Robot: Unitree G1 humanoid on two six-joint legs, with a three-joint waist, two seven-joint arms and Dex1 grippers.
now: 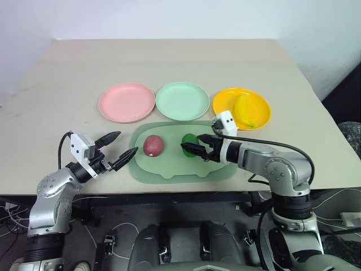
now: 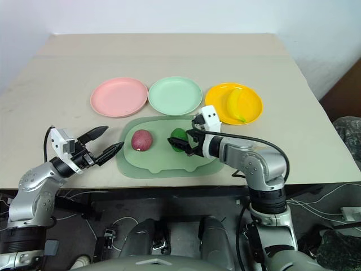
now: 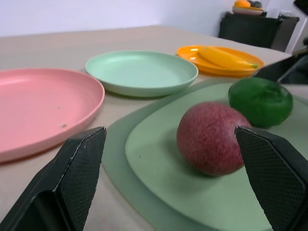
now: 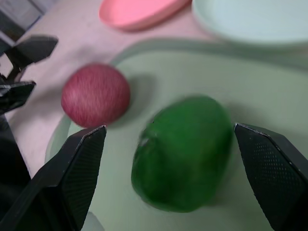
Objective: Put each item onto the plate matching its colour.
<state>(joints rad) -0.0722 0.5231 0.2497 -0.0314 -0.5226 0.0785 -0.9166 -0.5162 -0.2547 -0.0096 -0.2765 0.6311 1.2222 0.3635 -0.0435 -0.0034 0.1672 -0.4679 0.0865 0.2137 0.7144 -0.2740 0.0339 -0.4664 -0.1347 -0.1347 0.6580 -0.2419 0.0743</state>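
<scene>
The right claw [image 1: 194,148], jaws wide, sat just beside the green fruit [image 1: 190,139] on the mat [image 1: 169,169], nearer than the left claw [image 1: 119,148], also wide.

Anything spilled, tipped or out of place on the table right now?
Nothing stands out. The banana lies on the yellow-orange plate. The green fruit and red-purple fruit rest upright on the mat, not yet sorted. The pink plate and mint plate sit flat.
</scene>
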